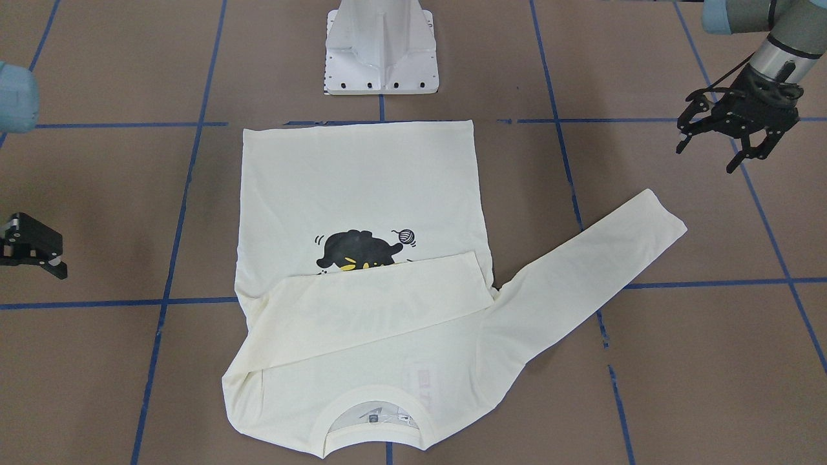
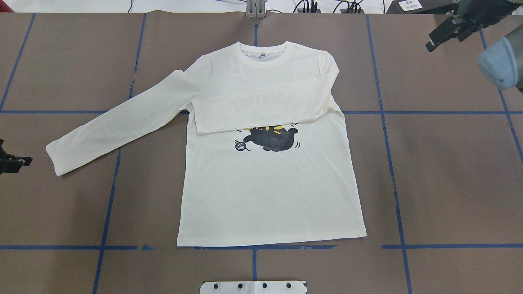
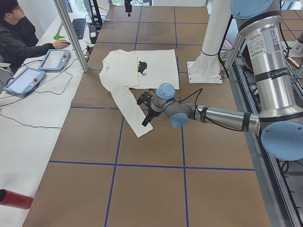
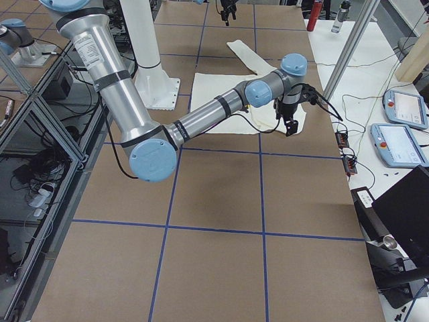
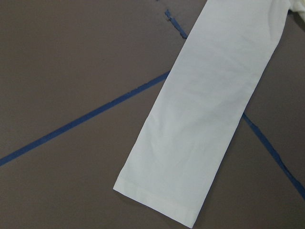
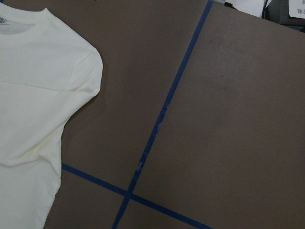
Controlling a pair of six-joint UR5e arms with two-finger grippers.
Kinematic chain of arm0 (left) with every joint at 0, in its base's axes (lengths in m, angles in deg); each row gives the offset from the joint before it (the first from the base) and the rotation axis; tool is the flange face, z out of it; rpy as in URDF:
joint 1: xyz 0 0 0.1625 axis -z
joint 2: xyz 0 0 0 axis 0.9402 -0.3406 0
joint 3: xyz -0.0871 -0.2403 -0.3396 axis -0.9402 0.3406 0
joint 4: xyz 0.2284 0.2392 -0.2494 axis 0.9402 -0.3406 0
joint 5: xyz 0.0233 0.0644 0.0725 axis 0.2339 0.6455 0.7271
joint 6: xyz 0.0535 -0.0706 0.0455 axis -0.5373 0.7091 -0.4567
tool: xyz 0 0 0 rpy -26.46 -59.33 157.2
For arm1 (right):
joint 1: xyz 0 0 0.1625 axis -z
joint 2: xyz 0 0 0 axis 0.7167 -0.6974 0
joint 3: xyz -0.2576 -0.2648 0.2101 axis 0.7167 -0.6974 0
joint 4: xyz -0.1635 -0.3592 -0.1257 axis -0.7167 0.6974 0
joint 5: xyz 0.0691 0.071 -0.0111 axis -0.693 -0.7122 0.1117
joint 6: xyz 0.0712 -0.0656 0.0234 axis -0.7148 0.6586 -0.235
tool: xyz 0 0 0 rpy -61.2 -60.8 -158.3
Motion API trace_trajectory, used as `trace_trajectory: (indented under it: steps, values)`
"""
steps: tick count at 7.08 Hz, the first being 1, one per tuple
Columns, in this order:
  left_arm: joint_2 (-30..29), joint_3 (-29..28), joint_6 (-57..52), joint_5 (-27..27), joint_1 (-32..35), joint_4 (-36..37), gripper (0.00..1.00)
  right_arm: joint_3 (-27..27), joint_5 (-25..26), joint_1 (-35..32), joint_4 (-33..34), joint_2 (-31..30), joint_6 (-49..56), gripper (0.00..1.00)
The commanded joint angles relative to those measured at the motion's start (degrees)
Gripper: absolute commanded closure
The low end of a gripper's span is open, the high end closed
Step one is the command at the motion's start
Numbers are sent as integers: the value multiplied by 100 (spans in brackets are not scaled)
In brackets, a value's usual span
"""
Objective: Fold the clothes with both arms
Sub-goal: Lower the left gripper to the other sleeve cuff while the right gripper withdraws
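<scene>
- The cream-white long-sleeved cotton T-shirt (image 2: 269, 196) lies flat on the brown table (image 2: 449, 183), hem nearest the white metal pedestal base (image 1: 381, 58).
- One sleeve is folded across the chest; the outstretched sleeve (image 2: 118, 122) and the body remain to fold.
- The left black two-finger tool (image 1: 707, 155) hangs released, left of the base; the right tool hangs open.
</scene>
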Motion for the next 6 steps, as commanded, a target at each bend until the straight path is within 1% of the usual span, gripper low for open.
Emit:
trace_trajectory:
  steps: [1,2,3,6]
  values:
    - [-30,-407,308,692,-660,-248,1,361,-68,-118,-11,-422,135,0]
    - [-83,-671,308,781,-740,-467,1,440,-68,-127,-20,-501,135,0]
    - [-188,-778,317,816,-854,-556,1,493,-68,-118,-11,-554,135,0]
    - [-531,-1121,299,869,-1109,-566,5,572,-59,-118,-20,-651,135,0]
